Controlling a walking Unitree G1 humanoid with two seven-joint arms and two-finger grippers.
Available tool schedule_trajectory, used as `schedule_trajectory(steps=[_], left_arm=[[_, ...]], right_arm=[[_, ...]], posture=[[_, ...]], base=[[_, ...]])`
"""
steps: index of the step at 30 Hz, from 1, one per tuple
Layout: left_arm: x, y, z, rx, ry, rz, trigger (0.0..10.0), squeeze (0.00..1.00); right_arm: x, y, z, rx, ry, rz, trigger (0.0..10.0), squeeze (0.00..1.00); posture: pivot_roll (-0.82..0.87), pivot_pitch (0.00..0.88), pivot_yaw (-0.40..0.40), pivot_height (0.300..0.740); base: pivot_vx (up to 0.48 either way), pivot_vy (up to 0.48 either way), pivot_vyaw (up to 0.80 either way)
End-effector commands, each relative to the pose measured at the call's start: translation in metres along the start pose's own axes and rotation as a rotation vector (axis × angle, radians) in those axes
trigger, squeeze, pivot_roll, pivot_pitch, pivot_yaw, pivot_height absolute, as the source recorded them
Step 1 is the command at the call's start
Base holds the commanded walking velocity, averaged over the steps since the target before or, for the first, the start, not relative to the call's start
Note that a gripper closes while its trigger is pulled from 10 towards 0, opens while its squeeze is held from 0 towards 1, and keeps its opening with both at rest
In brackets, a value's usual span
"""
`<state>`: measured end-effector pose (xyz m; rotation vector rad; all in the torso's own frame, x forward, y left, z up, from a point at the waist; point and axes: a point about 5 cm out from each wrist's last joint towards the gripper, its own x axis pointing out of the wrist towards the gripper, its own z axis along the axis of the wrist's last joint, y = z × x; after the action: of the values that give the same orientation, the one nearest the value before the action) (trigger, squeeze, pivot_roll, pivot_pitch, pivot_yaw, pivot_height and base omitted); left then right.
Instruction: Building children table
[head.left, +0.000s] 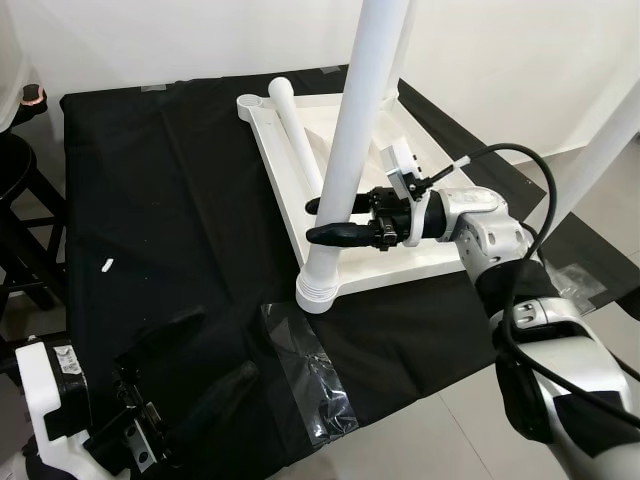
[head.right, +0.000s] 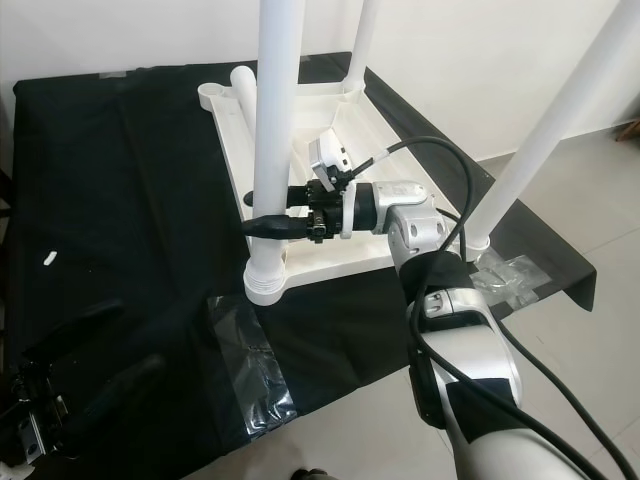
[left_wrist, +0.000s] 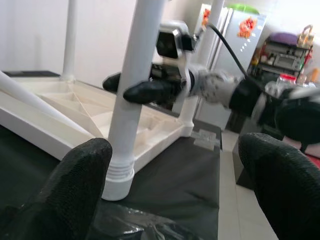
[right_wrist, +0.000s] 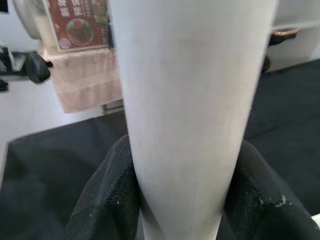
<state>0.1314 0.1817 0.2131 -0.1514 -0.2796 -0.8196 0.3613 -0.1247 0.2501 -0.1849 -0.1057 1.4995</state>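
Nearest you, your left claw (head.left: 190, 360) hovers well above the table with fingers apart, idle. Beyond it, your right claw (head.left: 340, 220) is clamped on the upright table leg (head.left: 345, 160) seated in the upturned white tabletop (head.left: 400, 265). Sideways pull could likely cross-thread its socket.

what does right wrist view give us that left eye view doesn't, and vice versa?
Right wrist only: close-up of both black fingers pressed against the sides of the white table leg, plus a printed red box on a cloth-covered table.

Left eye only: the upside-down white tabletop on the black cloth, a loose leg lying in it, other legs upright, and the left gripper open, at the near left.

Both: the right gripper clamped on that near-corner leg.
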Motion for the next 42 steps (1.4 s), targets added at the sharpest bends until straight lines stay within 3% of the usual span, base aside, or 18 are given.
schedule_trajectory(steps=[1,3,5,7,8,10,13,18,20,21,24,25,27,28,32,39,40,42], left_arm=[[0.0,-0.002,-0.001,-0.008,0.0,-0.005,10.0,0.0],[0.0,-0.001,-0.002,-0.01,-0.006,-0.004,10.0,0.0],[0.0,-0.001,-0.002,-0.01,-0.006,-0.004,10.0,0.0],[0.002,0.002,-0.002,-0.013,-0.008,-0.011,10.0,0.0],[0.002,0.002,-0.002,-0.013,-0.008,-0.011,10.0,0.0],[0.005,0.004,-0.002,-0.013,-0.014,-0.029,10.0,0.0],[0.007,0.004,-0.002,-0.013,-0.018,-0.035,10.0,0.0],[0.012,0.008,-0.002,0.003,-0.025,-0.047,10.0,0.0],[0.012,0.009,-0.001,0.006,-0.026,-0.048,10.0,0.0],[0.012,0.009,-0.001,0.008,-0.026,-0.047,10.0,0.0],[0.012,0.01,-0.001,0.009,-0.025,-0.05,10.0,0.0],[0.013,0.011,-0.001,0.009,-0.025,-0.053,10.0,0.0],[0.013,0.011,-0.002,0.009,-0.025,-0.055,10.0,0.0],[0.014,0.01,-0.002,0.009,-0.024,-0.056,10.0,0.0],[0.013,0.01,-0.002,0.009,-0.024,-0.052,10.0,0.0],[0.012,0.006,-0.001,0.007,-0.019,-0.047,10.0,0.0],[0.011,0.005,-0.001,0.006,-0.017,-0.044,10.0,0.0],[0.009,0.001,0.0,-0.001,-0.012,-0.037,10.0,0.0]], right_arm=[[-0.001,0.009,-0.019,0.029,0.006,-0.117,0.0,0.0],[0.011,0.026,-0.04,0.057,-0.002,-0.314,0.0,0.0],[0.011,0.026,-0.04,0.057,-0.002,-0.314,0.0,0.0],[0.035,0.062,-0.068,0.095,0.036,-0.642,0.0,0.0],[0.035,0.062,-0.068,0.095,0.036,-0.642,0.0,0.0],[0.049,0.091,-0.074,0.085,0.063,-0.869,0.0,0.0],[0.054,0.097,-0.073,0.087,0.064,-0.912,0.0,0.0],[0.07,0.084,-0.067,0.103,0.028,-0.9,0.0,0.0],[0.07,0.081,-0.064,0.096,0.015,-0.897,0.9,0.0],[0.07,0.079,-0.061,0.091,0.009,-0.9,10.0,0.0],[0.069,0.079,-0.052,0.079,-0.004,-0.893,10.0,0.06],[0.068,0.079,-0.046,0.098,-0.029,-0.852,10.0,1.0],[0.068,0.079,-0.043,0.111,-0.046,-0.821,10.0,1.0],[0.067,0.08,-0.029,0.092,-0.096,-0.614,10.0,1.0],[0.057,0.073,-0.019,0.027,-0.092,-0.412,10.0,1.0],[0.039,0.046,-0.013,-0.074,-0.024,-0.344,10.0,1.0],[0.036,0.04,-0.009,-0.083,-0.019,-0.307,10.0,0.0],[0.03,0.029,0.001,-0.083,-0.027,-0.262,10.0,0.0]], posture=[[0.17,0.195,-0.143,0.74],[0.15,0.194,-0.136,0.74],[0.15,0.194,-0.136,0.74],[0.13,0.19,-0.114,0.74],[0.13,0.19,-0.114,0.74],[0.13,0.181,-0.108,0.74],[0.13,0.181,-0.108,0.74],[0.14,0.154,-0.109,0.74],[0.14,0.154,-0.109,0.74],[0.15,0.149,-0.106,0.74],[0.14,0.148,-0.105,0.74],[0.14,0.149,-0.105,0.74],[0.14,0.149,-0.105,0.74],[0.15,0.155,-0.109,0.74],[0.15,0.158,-0.111,0.74],[0.16,0.177,-0.116,0.74],[0.17,0.199,-0.121,0.74],[0.18,0.208,-0.123,0.74]], base=[[0.0,0.0,0.0],[0.0,0.0,0.0],[0.0,0.0,0.0],[0.0,0.0,0.0],[0.0,0.0,0.0],[0.0,0.0,0.0],[0.0,0.0,0.0],[0.0,0.0,0.0],[0.0,0.0,0.0],[0.0,0.0,0.0],[0.0,0.0,0.0],[0.0,0.0,0.0],[0.0,0.0,0.0],[0.0,0.0,0.0],[0.0,0.0,0.0],[0.0,0.0,0.0],[0.0,0.0,0.0],[0.0,0.0,0.0]])
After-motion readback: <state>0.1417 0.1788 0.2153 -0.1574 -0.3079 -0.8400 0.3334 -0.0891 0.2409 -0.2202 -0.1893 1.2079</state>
